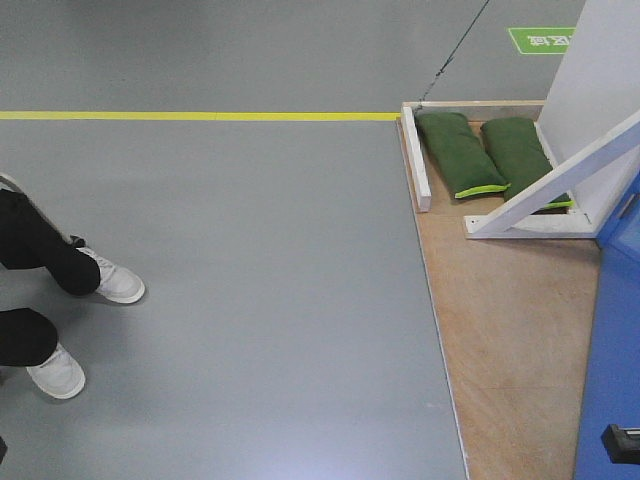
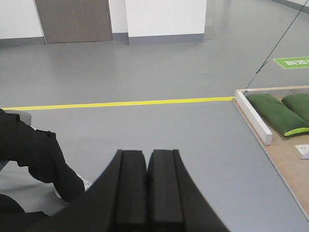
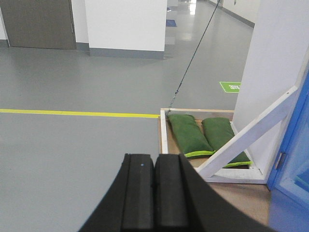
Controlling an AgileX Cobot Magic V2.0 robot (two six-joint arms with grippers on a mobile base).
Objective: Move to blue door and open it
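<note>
The blue door (image 1: 612,340) stands at the right edge of the wood board (image 1: 510,360), and only a thin strip of it shows at the far right of the front view. The right wrist view shows it too, low in the right corner. A small black part (image 1: 622,440) shows against the door near the bottom of the front view, but I cannot tell what it is. I see no handle, and I cannot tell if the door is open or closed. Two green bags (image 1: 485,152) lie side by side at the far end of the board, next to a slanted white brace (image 1: 560,180). A yellow line (image 1: 200,115) runs across the gray floor (image 1: 280,300) up to the far left corner of the board. A person's legs and white shoes (image 1: 115,285) are at the left, well apart from the board. The left hand (image 2: 147,159) is pressed together and holds nothing. The right hand (image 3: 154,162) is pressed together too, and it is empty. Neither hand touches the door. I think the robot is close to the door but not facing it yet, so the moving part looks partly done. It needs to turn to the door, find the handle, grab it and swing the door open. None of that opening work looks started.
</note>
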